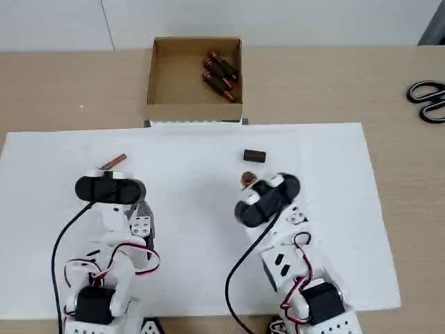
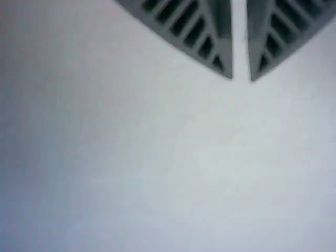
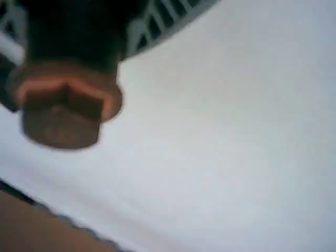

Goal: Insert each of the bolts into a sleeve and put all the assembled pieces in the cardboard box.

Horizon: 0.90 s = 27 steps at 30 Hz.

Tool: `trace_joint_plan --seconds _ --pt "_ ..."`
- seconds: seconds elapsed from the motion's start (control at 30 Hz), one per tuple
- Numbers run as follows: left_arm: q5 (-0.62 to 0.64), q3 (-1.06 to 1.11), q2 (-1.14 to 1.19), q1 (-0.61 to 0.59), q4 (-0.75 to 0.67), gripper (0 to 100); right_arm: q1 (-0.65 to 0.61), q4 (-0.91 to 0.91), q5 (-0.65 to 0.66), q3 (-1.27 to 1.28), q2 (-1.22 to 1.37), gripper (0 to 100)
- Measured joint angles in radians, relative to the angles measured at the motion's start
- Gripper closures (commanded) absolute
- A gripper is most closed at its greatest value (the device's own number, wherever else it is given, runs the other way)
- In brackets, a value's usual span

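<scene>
My right gripper point(image 1: 250, 184) is shut on a copper bolt point(image 3: 63, 105). Its hex head sticks out below what looks like a black sleeve, just above the white sheet. A loose black sleeve point(image 1: 254, 156) lies a little beyond it. A bare copper bolt point(image 1: 112, 162) lies on the sheet just past my left arm point(image 1: 110, 189). My left gripper point(image 2: 240, 76) hangs over bare sheet with only a thin slit between its fingers and nothing in them. The cardboard box point(image 1: 161, 76) at the back holds several assembled pieces point(image 1: 221, 75) in its right half.
A white sheet point(image 1: 195, 229) covers the table's front, and both arms stand over it. Scissors point(image 1: 427, 101) lie on the wood at the far right edge. The box's left half is bare.
</scene>
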Motion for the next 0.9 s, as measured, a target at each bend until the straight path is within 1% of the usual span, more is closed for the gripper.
trace_joint_plan --seconds 0.07,0.23,0.4,0.57,0.9 --pt "-0.029 0.032 0.000 -0.025 0.000 99 0.040 0.000 0.000 -0.008 0.000 99.5" --pt "-0.080 0.091 0.000 -0.055 -0.049 99 0.060 -0.057 0.000 -0.080 0.008 99.5" --pt "-0.091 0.104 0.000 -0.061 -0.087 99 0.060 -0.100 0.000 -0.193 0.169 99.5" --pt "-0.091 0.104 0.000 -0.061 -0.091 99 0.058 -0.215 0.000 -0.428 0.526 99.5" --pt "-0.091 0.104 0.000 -0.061 -0.094 99 0.058 -0.227 0.000 -1.092 1.389 99.5"
